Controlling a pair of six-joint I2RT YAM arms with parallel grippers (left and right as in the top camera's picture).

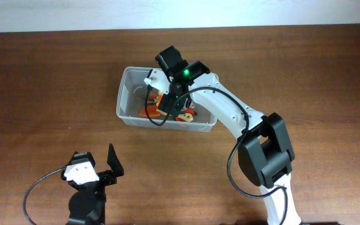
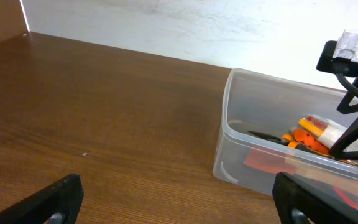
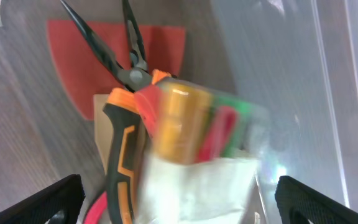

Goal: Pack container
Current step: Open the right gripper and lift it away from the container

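Note:
The container [image 1: 132, 94], a clear bluish plastic tub, stands mid-table; it also shows in the left wrist view [image 2: 235, 146] and in the right wrist view [image 3: 303, 74]. Inside lie orange-and-black pliers [image 3: 118, 143] on a red card [image 3: 79, 56], and a small white box of coloured bits [image 3: 197, 180], blurred. My right gripper [image 3: 179, 202] is down inside the container, jaws wide open on either side of the white box; in the overhead view it [image 1: 169, 105] is mostly hidden under its wrist. My left gripper [image 1: 99, 164] is open and empty over bare table near the front left, also seen in its own wrist view [image 2: 179, 199].
The brown wooden table [image 1: 42, 94] stretches around the container. A white wall edge [image 2: 135, 25] runs along the far side. The right arm [image 1: 230, 112] reaches over the container's right end.

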